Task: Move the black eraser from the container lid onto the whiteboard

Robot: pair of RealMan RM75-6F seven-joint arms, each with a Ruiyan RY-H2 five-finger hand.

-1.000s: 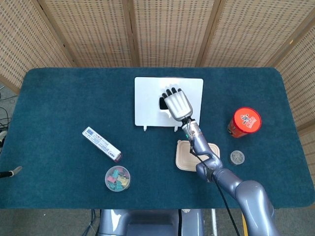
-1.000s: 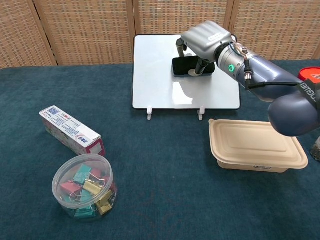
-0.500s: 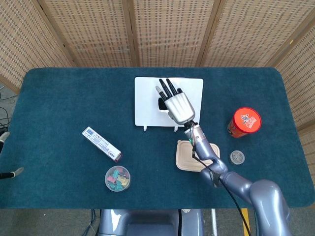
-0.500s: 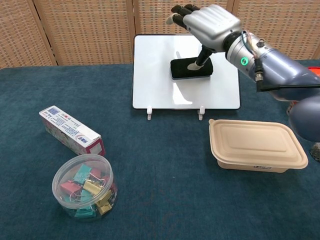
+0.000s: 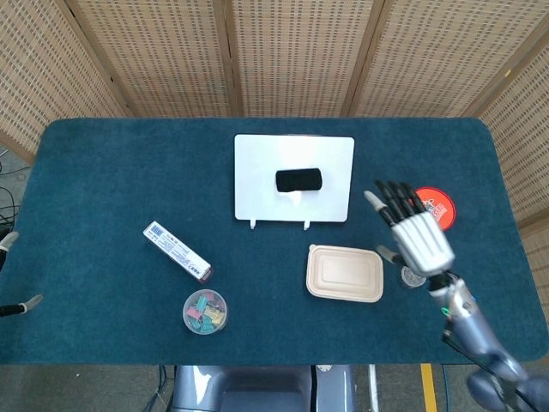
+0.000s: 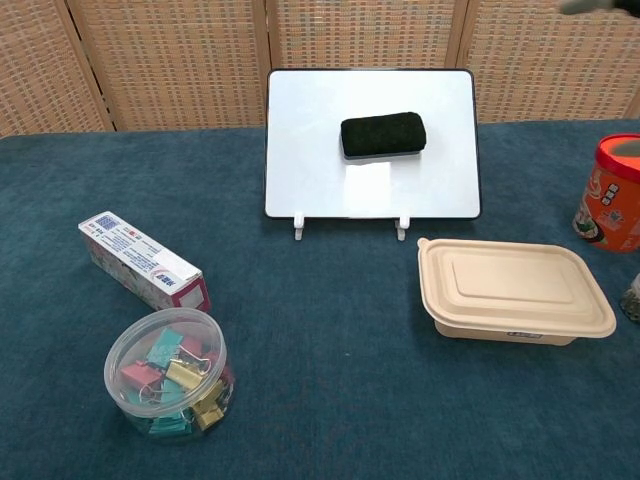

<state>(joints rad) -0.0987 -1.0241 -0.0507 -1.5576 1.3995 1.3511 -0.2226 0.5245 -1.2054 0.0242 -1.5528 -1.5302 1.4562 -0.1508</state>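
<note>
The black eraser (image 5: 298, 180) (image 6: 383, 134) lies flat on the white whiteboard (image 5: 257, 193) (image 6: 310, 150), near its middle, with nothing touching it. The beige container lid (image 5: 345, 273) (image 6: 510, 288) sits closed and bare in front of the board to the right. My right hand (image 5: 414, 233) is raised off to the right of both, fingers spread and holding nothing, partly covering the red can. Only a blurred sliver of a fingertip (image 6: 592, 5) shows at the chest view's top edge. My left hand shows only its fingertips, at the head view's left edge.
A red can (image 5: 436, 206) (image 6: 612, 193) stands at the right. A small clear jar (image 5: 413, 276) sits by the lid. A tub of binder clips (image 5: 205, 311) (image 6: 170, 385) and a white box (image 5: 177, 251) (image 6: 143, 262) lie at the left front.
My right hand let go of the eraser, lifted off the whiteboard and swung right and toward me, past the lid. The eraser stays on the board.
</note>
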